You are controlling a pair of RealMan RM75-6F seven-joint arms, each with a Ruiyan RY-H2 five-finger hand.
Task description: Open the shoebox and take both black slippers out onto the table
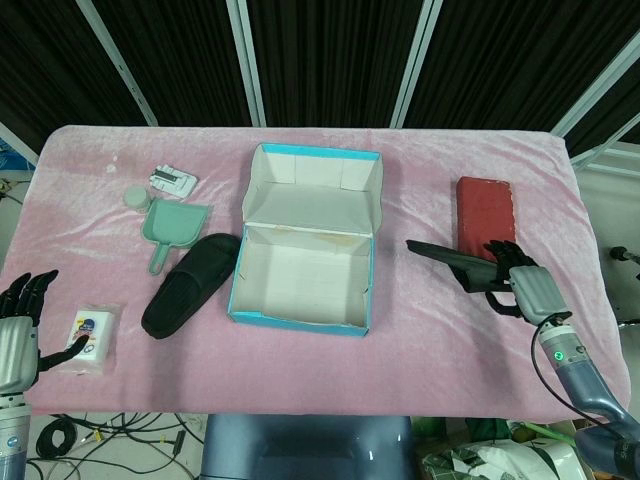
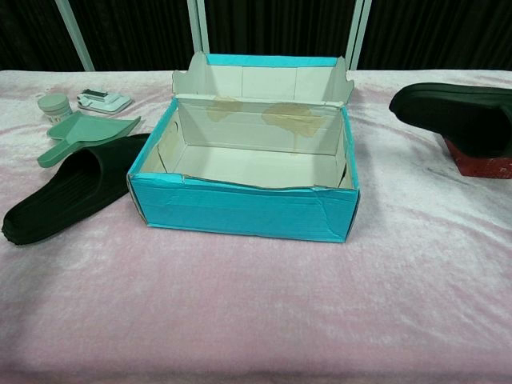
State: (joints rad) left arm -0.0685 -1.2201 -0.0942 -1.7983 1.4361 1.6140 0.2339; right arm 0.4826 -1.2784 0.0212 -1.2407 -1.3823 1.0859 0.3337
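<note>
A: Shoebox [image 1: 305, 250] is open, lid flap standing at the far side, inside bare. We call this the last step: second slipper [image 1: 448, 261] is out and to the right of the box, held up off the pink table [image 1: 420, 330].

B: Held by which hand?

A: Right hand [image 1: 520, 285], fingers opened out at the slipper's toe end, heel pointing left toward the box. Chest view shows the slipper [image 2: 456, 116] hanging just in front of the red brick [image 1: 487, 225], not resting on cloth as far as we can tell.

B: And the left?

A: Left hand [image 1: 18, 320] sits at the near left edge, fingers spread, holding nothing, just beside a small packet [image 1: 88, 338].

B: Other slipper?

A: First slipper [image 1: 190, 285] lies flat on the table left of the box, by the green scoop [image 1: 172, 228].

B: Next move?

A: We judge lower it onto bare cloth between box and brick, then let go. Slipper looks matte black, soft, ribbed sole.
</note>
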